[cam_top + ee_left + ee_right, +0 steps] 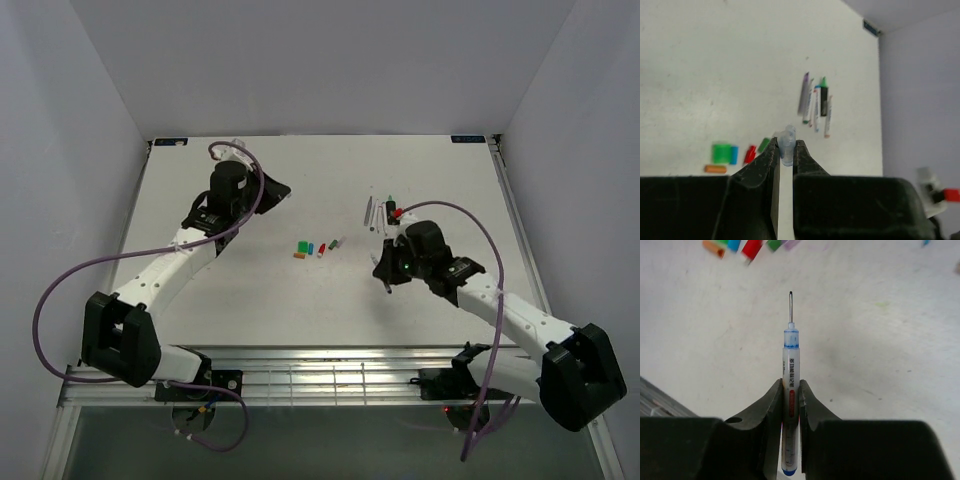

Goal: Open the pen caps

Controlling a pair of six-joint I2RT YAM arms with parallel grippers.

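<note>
1. Left hand (785, 149): clenched on a small, pale-blue translucent cap (787, 139), which is pinched between the fingertips with its end standing proud of them. The hand is located at 10 o'clock from the row of loose caps.
2. Loose caps, laid out near the middle of the tabletop (250, 290): a green cap (304, 245) and a blue cap (311, 246) are set touching, side by side. An orange cap (298, 256) is placed at 7 o'clock of the green one. A red cap (321, 250), a smaller green cap (331, 246) and a grey cap (340, 241) are ranged to their right.
3. Pens (378, 212): several slim pens are laid close together, with a stubby black marker (824, 100) among them, its green end pointing away. The group is found at 2 o'clock from the loose caps.
4. Right hand (791, 388): clenched on a white-barrelled pen (790, 357), at 4 o'clock from the loose caps. The blue collar and thin bare tip are seen projecting beyond the fingertips.
</note>
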